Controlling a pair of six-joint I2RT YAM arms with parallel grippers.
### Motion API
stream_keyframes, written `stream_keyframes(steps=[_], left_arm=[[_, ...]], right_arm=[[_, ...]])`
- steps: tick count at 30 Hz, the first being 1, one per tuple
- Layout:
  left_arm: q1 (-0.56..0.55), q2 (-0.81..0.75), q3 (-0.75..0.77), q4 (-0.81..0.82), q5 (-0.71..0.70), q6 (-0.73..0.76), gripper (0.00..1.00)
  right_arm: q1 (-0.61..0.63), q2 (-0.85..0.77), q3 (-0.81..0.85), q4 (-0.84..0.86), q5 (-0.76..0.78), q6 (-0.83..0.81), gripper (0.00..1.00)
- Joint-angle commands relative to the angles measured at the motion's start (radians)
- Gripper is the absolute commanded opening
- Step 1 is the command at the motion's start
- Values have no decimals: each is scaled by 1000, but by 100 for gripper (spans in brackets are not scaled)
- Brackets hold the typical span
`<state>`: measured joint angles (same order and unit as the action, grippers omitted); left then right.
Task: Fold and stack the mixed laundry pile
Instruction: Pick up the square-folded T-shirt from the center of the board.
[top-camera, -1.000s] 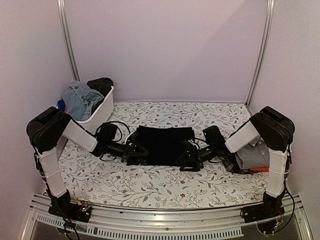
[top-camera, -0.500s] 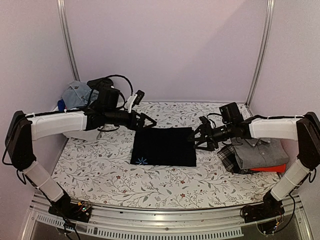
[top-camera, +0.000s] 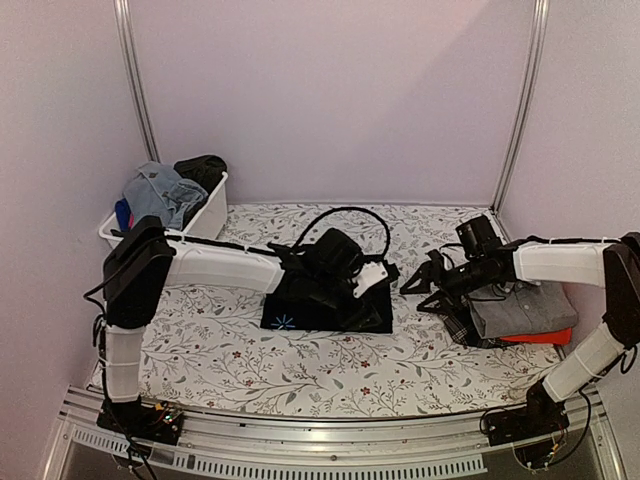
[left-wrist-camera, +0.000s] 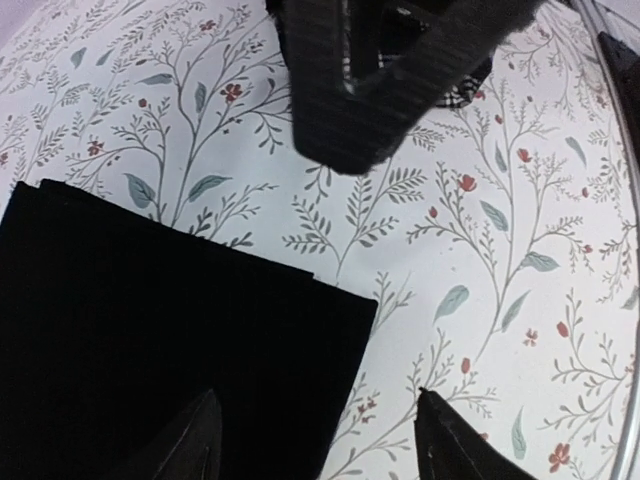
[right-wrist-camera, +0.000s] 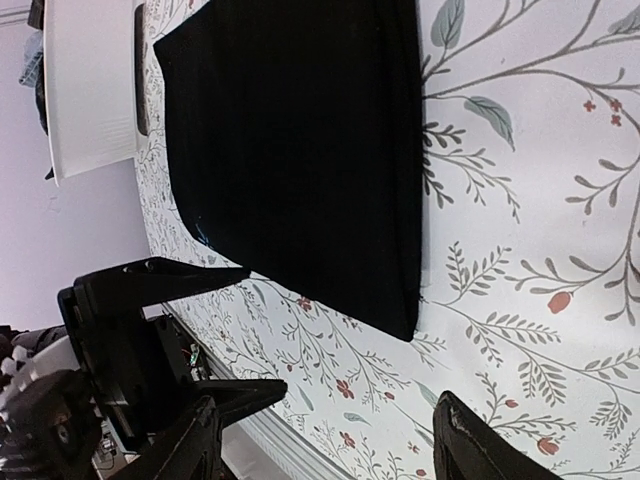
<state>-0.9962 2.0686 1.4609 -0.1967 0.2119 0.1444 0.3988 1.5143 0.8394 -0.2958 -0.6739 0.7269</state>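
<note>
Denim pieces (top-camera: 160, 195) wait in the white tub (top-camera: 203, 225) at far left. At centre, the left gripper (left-wrist-camera: 318, 455) hangs spread, clasping nothing, over a corner of the folded black garment (left-wrist-camera: 150, 340). The right gripper (right-wrist-camera: 325, 445) gapes empty just beside it. Rightmost, the grey shirt (top-camera: 515, 312) tops the stack. A pinch catching only the top layer would likely unfold the garment when lifted.

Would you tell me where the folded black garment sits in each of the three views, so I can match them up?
Top external: the folded black garment lies near the middle of the picture.
Left wrist: the garment fills the lower left.
Right wrist: the garment fills the upper centre.
Shared landmark: the floral table cover beneath it, seen in all three views.
</note>
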Motion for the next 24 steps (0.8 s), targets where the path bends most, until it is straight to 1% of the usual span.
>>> stream_keyframes(steps=[1, 4, 6, 10, 14, 18, 22, 24], left_arm=[[-51, 69, 81, -30, -32, 116, 63], [-70, 151, 154, -82, -51, 135, 60], [-69, 167, 182, -109, -54, 115, 60], [-61, 133, 136, -59, -46, 96, 61], [-72, 189, 210, -135, -86, 143, 60], [-86, 227, 208, -144, -99, 192, 58], [-82, 273, 222, -141, -104, 212, 48], [-76, 281, 228, -138, -80, 210, 43]], right_arm=[[-12, -34, -31, -18, 13, 12, 71], [-16, -30, -39, -16, 5, 8, 71], [-17, -15, -37, -13, 5, -5, 71], [-16, 66, -26, 33, -10, -18, 68], [-15, 100, 7, 39, -12, -19, 68], [-15, 128, 33, 21, -20, -26, 68], [-15, 142, 33, 14, -18, -11, 68], [-15, 142, 30, 9, -12, -5, 69]])
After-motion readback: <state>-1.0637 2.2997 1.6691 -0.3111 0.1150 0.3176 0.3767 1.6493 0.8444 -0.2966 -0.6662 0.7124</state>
